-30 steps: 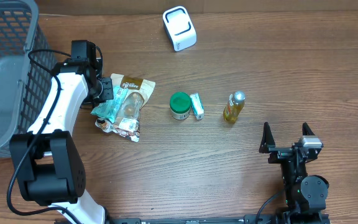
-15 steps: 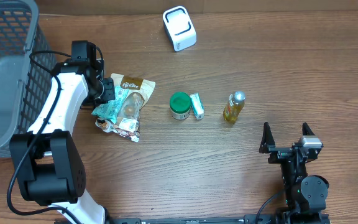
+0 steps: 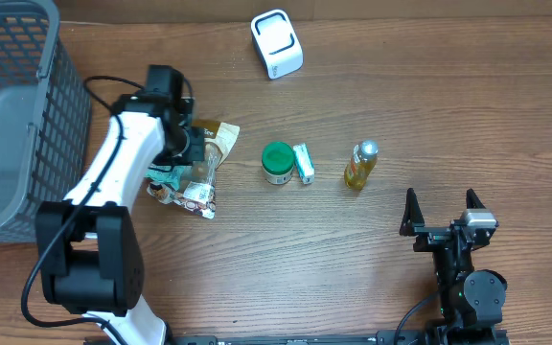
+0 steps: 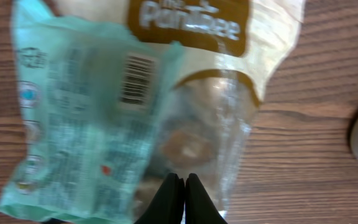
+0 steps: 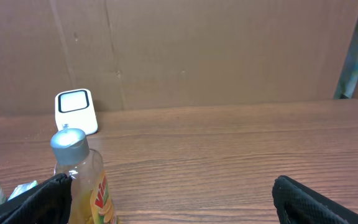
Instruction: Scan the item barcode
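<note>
While the left claw is clenched tight over the snack bag, its thin film could slip free; the right claw gapes.

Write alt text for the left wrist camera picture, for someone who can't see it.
Two black fingers, shut together, point at a clear snack bag with a brown label, lying on a wooden table. A mint green packet overlaps the bag on the picture's left, its barcode facing the camera.
</note>
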